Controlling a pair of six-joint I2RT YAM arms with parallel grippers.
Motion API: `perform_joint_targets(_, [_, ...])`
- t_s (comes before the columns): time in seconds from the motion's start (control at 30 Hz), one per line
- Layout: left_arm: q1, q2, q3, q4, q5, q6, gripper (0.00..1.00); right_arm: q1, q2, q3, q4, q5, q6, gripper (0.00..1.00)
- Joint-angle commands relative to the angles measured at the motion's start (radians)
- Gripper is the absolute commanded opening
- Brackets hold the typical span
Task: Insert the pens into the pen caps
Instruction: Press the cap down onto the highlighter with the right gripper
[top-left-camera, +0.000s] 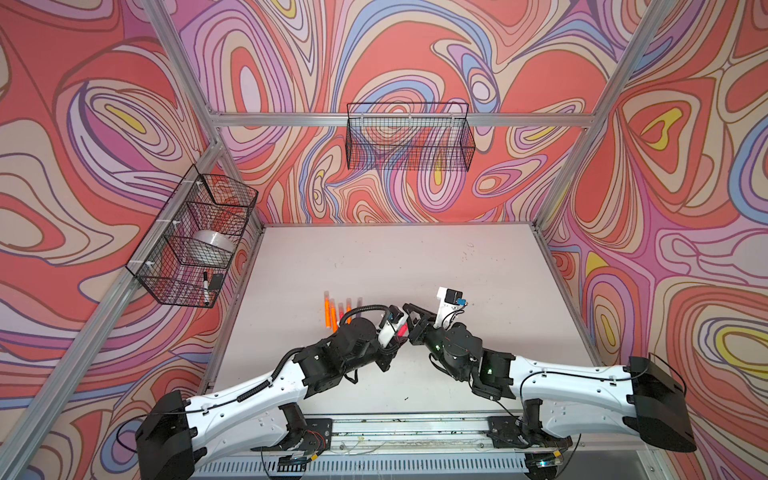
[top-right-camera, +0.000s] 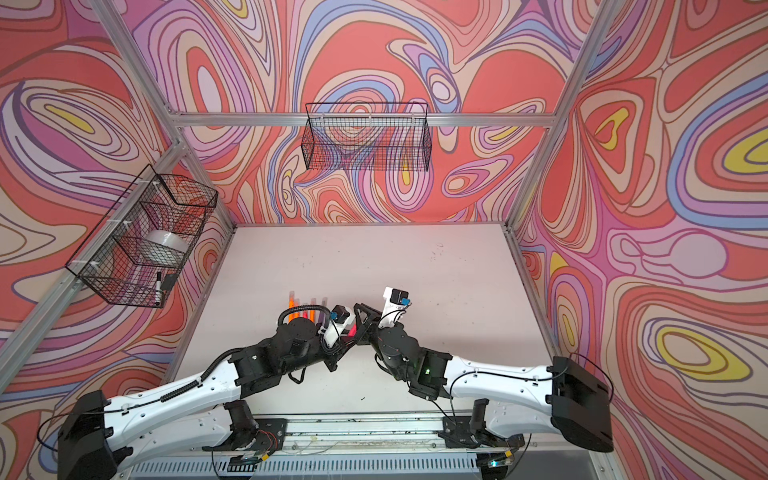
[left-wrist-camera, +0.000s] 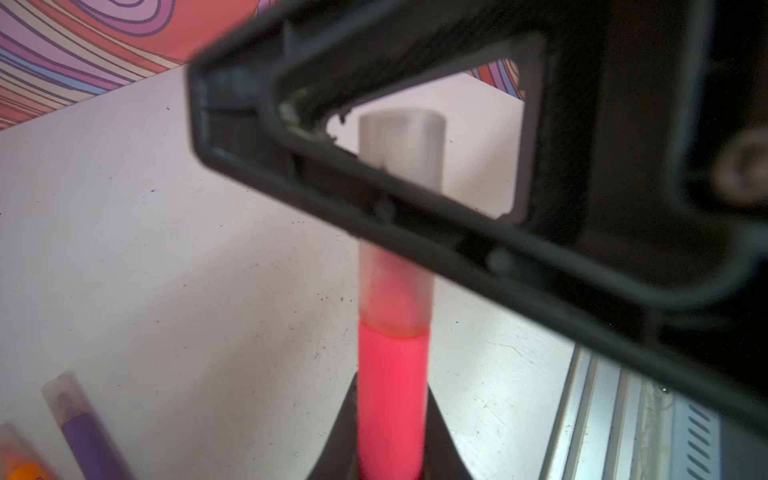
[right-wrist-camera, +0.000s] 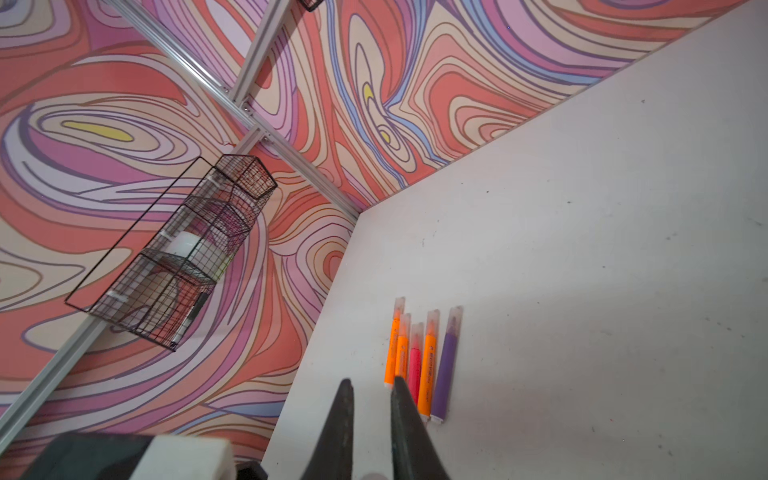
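Observation:
My left gripper (left-wrist-camera: 392, 457) is shut on a hot pink pen (left-wrist-camera: 392, 386), seen close up in the left wrist view. A translucent pen cap (left-wrist-camera: 397, 286) sits over the pen's tip. My right gripper (right-wrist-camera: 371, 384) is shut across that cap, its black fingers (left-wrist-camera: 415, 216) crossing it. In both top views the two grippers (top-left-camera: 401, 332) (top-left-camera: 411, 316) meet at the table's middle front. Several other pens (right-wrist-camera: 428, 361), orange, pink and purple, lie side by side on the table (right-wrist-camera: 582, 249), each with a cap on. They show in a top view (top-left-camera: 332, 311) just left of the left gripper.
A wire basket (top-left-camera: 195, 241) on the left wall holds a tape roll (top-left-camera: 212, 245) and a black-and-white marker (top-left-camera: 205, 286). Another wire basket (top-left-camera: 409, 137) hangs on the back wall. A metal rail (top-left-camera: 415, 428) runs along the front edge.

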Motion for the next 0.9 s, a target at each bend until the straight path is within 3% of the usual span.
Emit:
perform_joint_targets(0.0, [0.044,-0.018,0.048,0.342,-0.288,-0.010,0.00,0.098,0.068,-0.002,-0.275,-0.076,0.054,0.00])
perform_joint_targets(0.1, [0.044,0.002,0.030,0.362,-0.332,-0.025,0.00,0.109,0.099,0.014,-0.256,-0.062,0.044,0.00])
perform_joint_targets(0.13, [0.045,0.003,0.029,0.357,-0.322,-0.034,0.00,0.110,0.101,-0.010,-0.167,-0.092,0.000,0.00])
perform_joint_targets(0.2, [0.063,-0.010,0.039,0.325,-0.246,-0.056,0.00,0.114,0.098,-0.074,0.000,-0.149,-0.069,0.00])
perform_joint_targets(0.37, [0.233,-0.061,0.065,0.257,0.009,-0.171,0.00,0.116,0.075,-0.136,0.150,-0.231,-0.170,0.00])
perform_joint_targets(0.5, [0.310,-0.072,0.096,0.213,0.139,-0.187,0.00,0.116,0.066,-0.177,0.239,-0.299,-0.229,0.00])
perform_joint_targets(0.7, [0.467,-0.078,0.074,0.289,0.392,-0.279,0.00,0.115,0.037,-0.268,0.406,-0.444,-0.312,0.00])
perform_joint_targets(0.77, [0.491,-0.087,0.074,0.296,0.423,-0.280,0.00,0.117,0.017,-0.297,0.423,-0.465,-0.322,0.00])
perform_joint_targets(0.87, [0.490,-0.098,0.072,0.287,0.413,-0.253,0.00,0.116,0.002,-0.273,0.327,-0.409,-0.305,0.00])
